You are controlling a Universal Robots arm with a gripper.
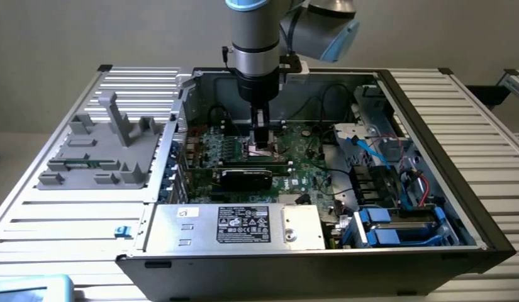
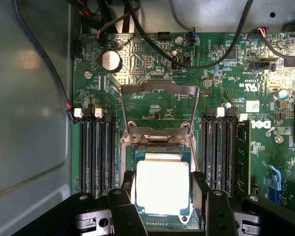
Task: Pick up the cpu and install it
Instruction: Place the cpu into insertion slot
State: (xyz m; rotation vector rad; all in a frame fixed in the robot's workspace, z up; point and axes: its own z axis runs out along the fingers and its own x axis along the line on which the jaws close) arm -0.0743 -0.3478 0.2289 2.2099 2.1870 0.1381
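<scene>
An open computer case [image 1: 326, 272] lies on its side, holding a labelled power supply [image 1: 234, 225], a green motherboard [image 2: 226, 64] and a black graphics card [image 1: 246, 177]. The arm [image 1: 255, 50] reaches down into it. In the open socket [image 2: 160, 135], the cpu [image 2: 162, 189] lies flat, and the claw [image 1: 259, 146] pinches its two opposite edges. The case rests on a slatted metal bench [image 1: 66, 226], beside a grey moulded tray [image 1: 100, 151]. A plain wall stands behind.

The cpu [image 2: 162, 187] is set in the socket [image 2: 157, 136], between memory slots [image 2: 96, 147], on the board [image 2: 226, 64] inside the case [image 1: 326, 277]. A tray [image 1: 91, 157] is laid at the exterior view's left of the case.
</scene>
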